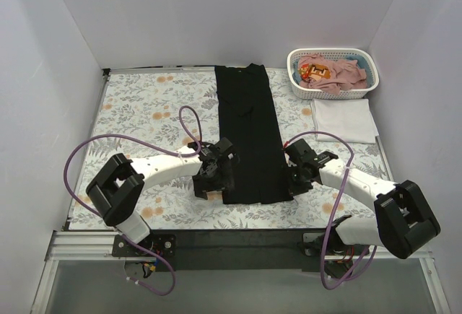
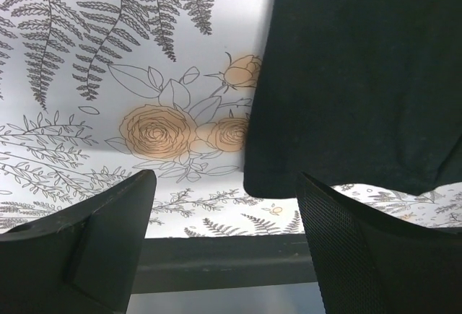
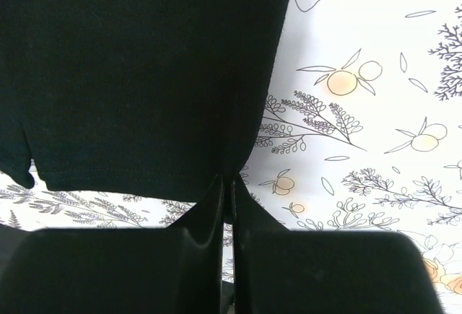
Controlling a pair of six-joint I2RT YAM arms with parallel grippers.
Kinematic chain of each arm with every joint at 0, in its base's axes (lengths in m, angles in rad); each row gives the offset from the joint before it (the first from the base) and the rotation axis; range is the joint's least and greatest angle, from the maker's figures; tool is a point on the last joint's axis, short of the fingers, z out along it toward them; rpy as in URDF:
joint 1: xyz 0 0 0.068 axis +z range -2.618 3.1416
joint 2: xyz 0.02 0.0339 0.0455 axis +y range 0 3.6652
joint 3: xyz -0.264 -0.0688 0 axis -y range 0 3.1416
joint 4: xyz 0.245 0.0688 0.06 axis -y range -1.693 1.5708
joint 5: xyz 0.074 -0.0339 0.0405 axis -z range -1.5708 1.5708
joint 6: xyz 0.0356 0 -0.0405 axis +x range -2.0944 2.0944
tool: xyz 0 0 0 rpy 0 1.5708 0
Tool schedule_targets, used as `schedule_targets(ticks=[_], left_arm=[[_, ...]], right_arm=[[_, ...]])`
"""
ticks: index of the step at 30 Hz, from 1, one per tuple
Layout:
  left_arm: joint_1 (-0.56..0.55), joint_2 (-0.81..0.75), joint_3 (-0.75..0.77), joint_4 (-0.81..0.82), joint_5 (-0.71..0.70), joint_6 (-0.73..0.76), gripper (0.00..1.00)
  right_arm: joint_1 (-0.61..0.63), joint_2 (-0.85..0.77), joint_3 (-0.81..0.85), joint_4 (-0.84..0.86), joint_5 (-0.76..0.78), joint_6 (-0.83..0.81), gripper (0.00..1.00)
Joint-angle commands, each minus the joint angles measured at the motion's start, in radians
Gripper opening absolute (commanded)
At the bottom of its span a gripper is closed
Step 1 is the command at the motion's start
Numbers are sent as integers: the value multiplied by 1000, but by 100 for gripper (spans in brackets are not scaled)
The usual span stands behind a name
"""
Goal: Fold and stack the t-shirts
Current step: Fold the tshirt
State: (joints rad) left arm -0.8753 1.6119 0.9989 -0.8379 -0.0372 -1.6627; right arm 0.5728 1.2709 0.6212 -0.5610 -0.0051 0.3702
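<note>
The black t-shirt [image 1: 249, 133] lies as a long narrow strip down the middle of the table, collar at the far end. My left gripper [image 1: 213, 184] is open and empty just left of the shirt's near left corner [image 2: 303, 177]; its fingers [image 2: 225, 184] straddle bare cloth by that corner. My right gripper [image 1: 294, 184] is shut on the shirt's near right corner, with black fabric [image 3: 137, 68] pinched between its fingertips [image 3: 227, 180]. A folded white t-shirt [image 1: 344, 119] lies at the right. Dusty-pink t-shirts [image 1: 339, 72] are heaped in the basket.
The white slotted basket [image 1: 332, 53] stands at the far right corner, just beyond the white shirt. The floral-print cloth [image 1: 144, 112] covers the table. The dark near table edge [image 2: 224, 256] runs just beneath my left gripper. White walls enclose three sides.
</note>
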Motion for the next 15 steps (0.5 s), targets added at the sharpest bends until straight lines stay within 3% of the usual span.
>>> schedule_targets(ticks=[1, 9, 15], left_arm=[[-11, -9, 43, -44, -36, -32, 77], [-50, 81, 44, -52, -29, -26, 64], [-73, 140, 50, -47, -35, -31, 60]], right_arm=[[28, 41, -25, -37, 39, 21, 1], [36, 33, -32, -28, 28, 10, 1], [38, 36, -44, -16, 16, 10, 1]])
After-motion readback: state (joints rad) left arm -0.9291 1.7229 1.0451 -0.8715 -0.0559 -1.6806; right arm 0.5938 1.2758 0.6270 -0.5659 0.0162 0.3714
